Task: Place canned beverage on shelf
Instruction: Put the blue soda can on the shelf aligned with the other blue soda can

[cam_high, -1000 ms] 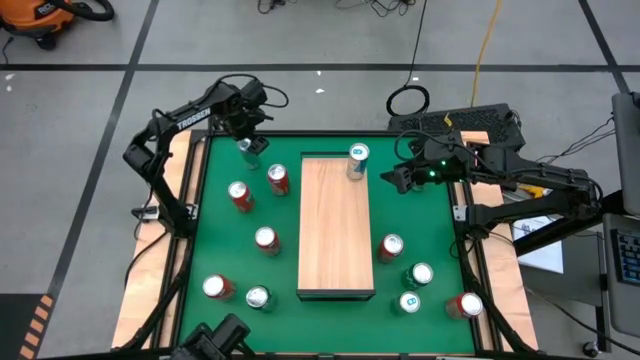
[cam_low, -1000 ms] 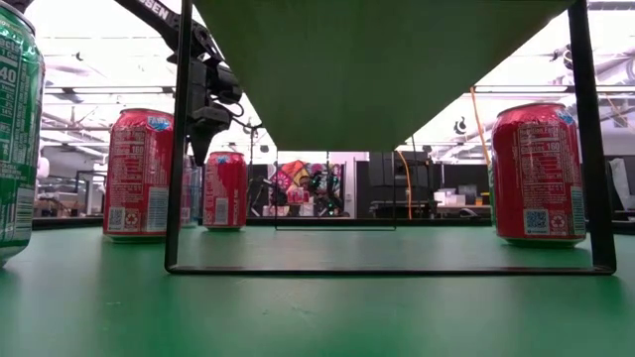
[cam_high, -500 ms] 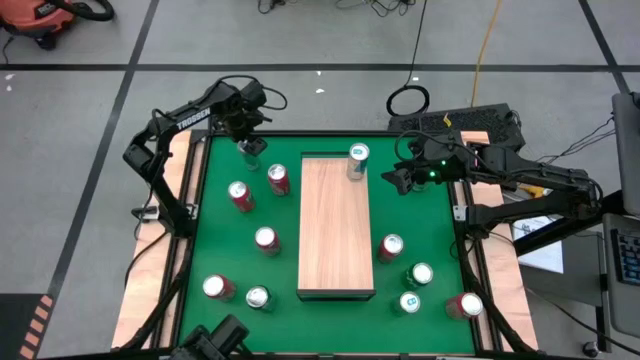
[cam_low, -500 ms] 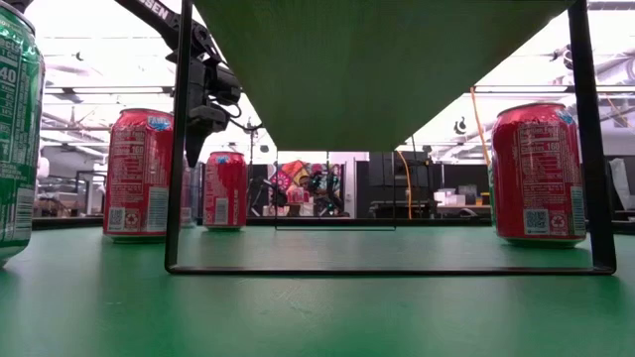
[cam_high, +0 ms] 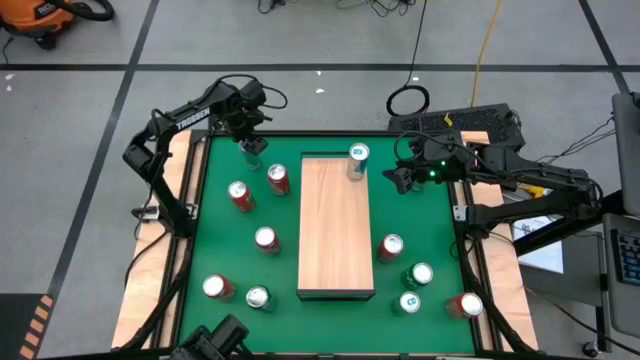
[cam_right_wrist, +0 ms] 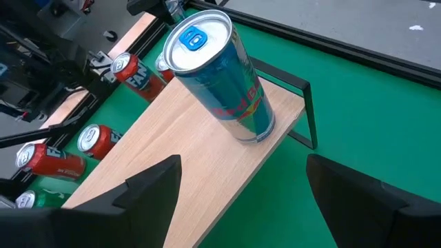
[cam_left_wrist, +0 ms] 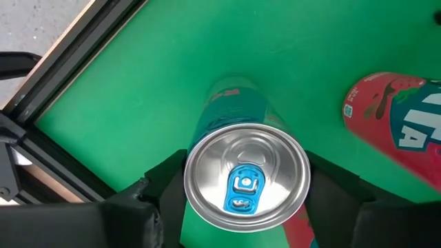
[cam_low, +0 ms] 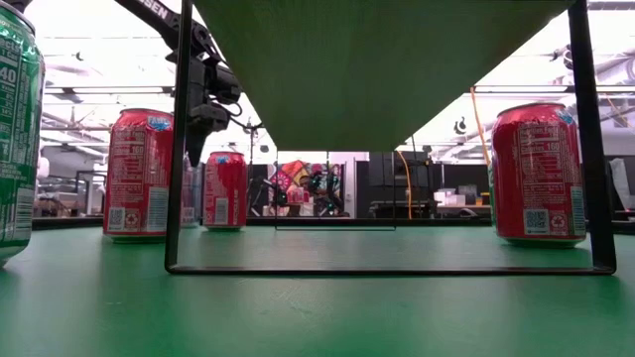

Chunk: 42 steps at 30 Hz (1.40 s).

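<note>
Standing on the green counter (cam_high: 225, 240) at its far left corner, a slim teal can (cam_left_wrist: 238, 172) with a silver lid and blue tab sits between the left tool's (cam_left_wrist: 241, 207) fingers, which flank it; whether they grip it cannot be told. The right tool (cam_right_wrist: 241, 189) is open beside the pale wooden shelf (cam_high: 336, 225), where a blue can (cam_right_wrist: 220, 76) stands upright at the far end.

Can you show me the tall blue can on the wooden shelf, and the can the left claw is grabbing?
Tall blue slim can (cam_right_wrist: 220, 76): right wrist view, its side.
Pale wooden shelf (cam_high: 336, 230): high view, flat top.
Teal slim can (cam_left_wrist: 247, 180): left wrist view, silver lid.
</note>
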### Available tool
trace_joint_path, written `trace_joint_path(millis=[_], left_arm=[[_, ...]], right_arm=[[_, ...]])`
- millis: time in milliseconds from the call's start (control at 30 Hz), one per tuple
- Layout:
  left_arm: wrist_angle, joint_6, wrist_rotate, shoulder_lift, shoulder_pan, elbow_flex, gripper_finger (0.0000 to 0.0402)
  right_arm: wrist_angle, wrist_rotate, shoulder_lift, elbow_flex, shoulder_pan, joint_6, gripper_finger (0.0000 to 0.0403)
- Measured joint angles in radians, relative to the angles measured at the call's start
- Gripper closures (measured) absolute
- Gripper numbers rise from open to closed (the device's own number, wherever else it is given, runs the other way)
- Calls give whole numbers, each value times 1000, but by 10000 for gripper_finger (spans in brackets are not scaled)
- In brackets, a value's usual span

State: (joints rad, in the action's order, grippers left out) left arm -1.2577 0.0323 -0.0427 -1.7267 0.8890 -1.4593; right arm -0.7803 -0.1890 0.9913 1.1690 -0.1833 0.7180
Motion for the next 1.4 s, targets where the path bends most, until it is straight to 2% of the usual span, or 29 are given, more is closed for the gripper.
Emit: trace_joint_path(millis=[200, 367, 567, 767, 1033, 1200, 1400], left_arm=[[-35, 17, -19, 11, -2, -11, 191], [-85, 72, -19, 42, -2, -98, 191], [-117, 87, -19, 80, -2, -275, 191], [-180, 94, -31, 90, -31, -490, 191], [-240, 138, -111, 90, -112, -683, 191], [-255, 229, -193, 90, -205, -743, 191], [-250, 359, -195, 90, -339, -801, 191]], right_arm=[[26, 7, 0, 0, 0, 2, 99], [124, 12, -9, 0, 0, -2, 99], [200, 36, -15, 15, 1, -16, 99], [201, 36, 13, 122, 21, -87, 99], [199, 36, 141, 326, 24, -250, 99], [133, 37, 262, 443, 24, -351, 99], [64, 96, 415, 583, 24, -426, 99]])
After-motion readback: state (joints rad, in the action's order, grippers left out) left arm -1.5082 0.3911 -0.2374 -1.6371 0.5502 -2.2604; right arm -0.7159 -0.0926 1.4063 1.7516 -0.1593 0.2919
